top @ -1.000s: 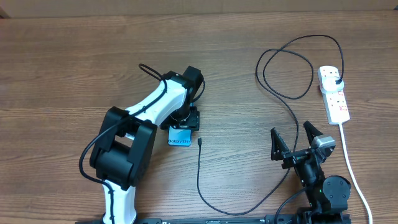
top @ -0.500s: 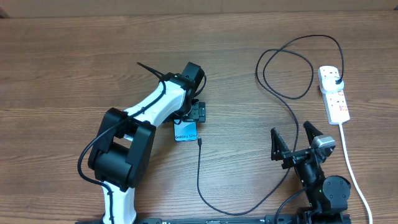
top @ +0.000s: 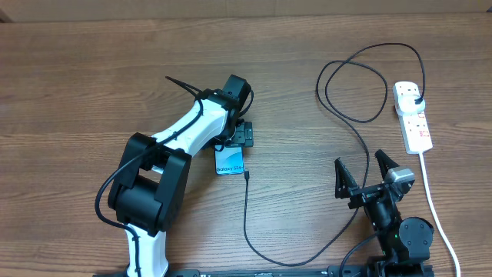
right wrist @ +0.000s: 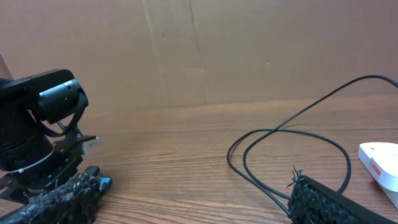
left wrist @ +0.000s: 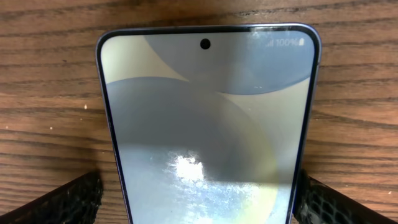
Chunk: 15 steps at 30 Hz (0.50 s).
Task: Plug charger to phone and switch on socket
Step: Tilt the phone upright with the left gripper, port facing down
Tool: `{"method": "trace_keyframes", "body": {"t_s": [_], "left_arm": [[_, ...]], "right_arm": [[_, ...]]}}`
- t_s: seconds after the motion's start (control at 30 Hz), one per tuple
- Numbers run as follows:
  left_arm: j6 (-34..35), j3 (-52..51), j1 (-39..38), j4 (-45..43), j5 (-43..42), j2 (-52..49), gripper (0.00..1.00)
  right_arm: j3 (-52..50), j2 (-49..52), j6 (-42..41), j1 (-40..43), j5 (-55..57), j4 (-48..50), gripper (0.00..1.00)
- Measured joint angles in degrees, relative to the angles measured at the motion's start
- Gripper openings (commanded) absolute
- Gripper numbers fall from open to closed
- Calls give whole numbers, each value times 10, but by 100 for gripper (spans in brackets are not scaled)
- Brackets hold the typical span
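The phone (top: 229,161) lies screen-up on the table under my left wrist, its blue screen reading "Galaxy S24". In the left wrist view the phone (left wrist: 208,130) fills the middle of the frame. My left gripper (top: 241,138) straddles its sides, with a thin strip of wood showing beside the left finger (left wrist: 199,202). The charger's connector tip (top: 247,175) lies just right of the phone's near end. Its thin black cable (top: 245,223) runs toward me, loops right and back to a black plug (top: 416,101) in the white socket strip (top: 413,117). My right gripper (top: 366,179) is open and empty.
The socket's white cord (top: 430,200) runs toward me along the right side, past my right arm's base (top: 403,235). Cable loops (right wrist: 286,146) lie ahead of my right gripper (right wrist: 199,205), the strip's end (right wrist: 380,163) to its right, my left arm (right wrist: 43,124) to its left.
My left gripper turned and shifted slightly away. The phone turned with it, from tilted to nearly in line with the cable tip. My right arm has not moved.
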State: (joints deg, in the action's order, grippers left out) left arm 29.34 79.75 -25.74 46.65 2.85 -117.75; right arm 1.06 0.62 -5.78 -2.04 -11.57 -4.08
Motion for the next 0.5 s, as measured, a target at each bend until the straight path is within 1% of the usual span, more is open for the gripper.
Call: {"method": "trace_keyframes", "body": {"t_s": [0.2,0.5], "left_arm": [[28,0,1,-1,-4,0,100],[37,0,5,-1,-20,2,99]], "right_arm": [[0,0,0,0,0,0,100],[0,0,0,0,0,0,100]]}}
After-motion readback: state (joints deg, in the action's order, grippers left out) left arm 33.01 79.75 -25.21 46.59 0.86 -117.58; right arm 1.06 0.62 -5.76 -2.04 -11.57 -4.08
